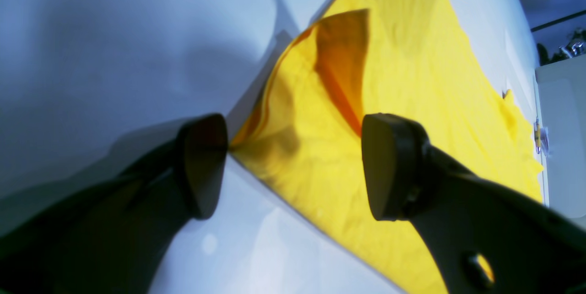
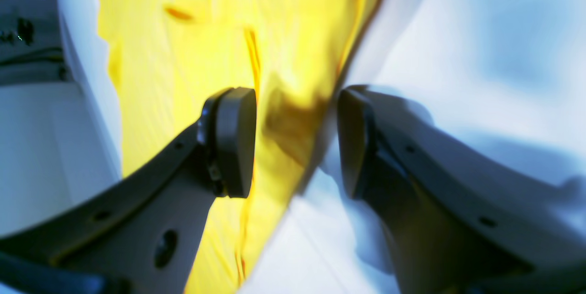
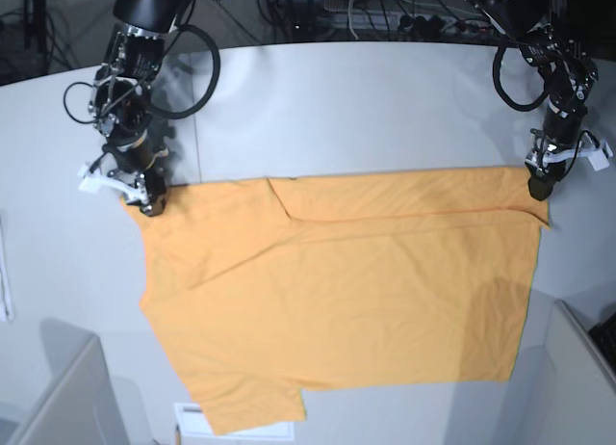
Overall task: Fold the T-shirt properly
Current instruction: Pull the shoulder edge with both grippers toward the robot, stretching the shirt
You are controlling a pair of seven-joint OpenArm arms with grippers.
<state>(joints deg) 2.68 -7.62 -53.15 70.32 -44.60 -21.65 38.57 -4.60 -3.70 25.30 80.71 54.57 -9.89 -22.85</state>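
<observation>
T-shirt (image 3: 337,301), orange-yellow, lies spread across the pale desk (image 3: 366,108), its far edge folded over into a long band that runs between the two arms. The left gripper (image 1: 293,166) sits at one far corner of that band. Its fingers (image 1: 389,166) stand wide apart, and the corner of the cloth lies in the gap between them, its tip just at the inner face of one finger; nothing is pinched. A raised fold casts a dark orange shadow just beyond the fingers. The right gripper (image 2: 297,143) is at the opposite far corner, low over the cloth's edge. Its fingers (image 2: 236,140) are also parted, with the shirt's edge running up through the gap. That view is blurred, so whether either finger touches the cloth I can't quite tell. One sleeve lies flat near the desk's near edge, well away from both arms.
</observation>
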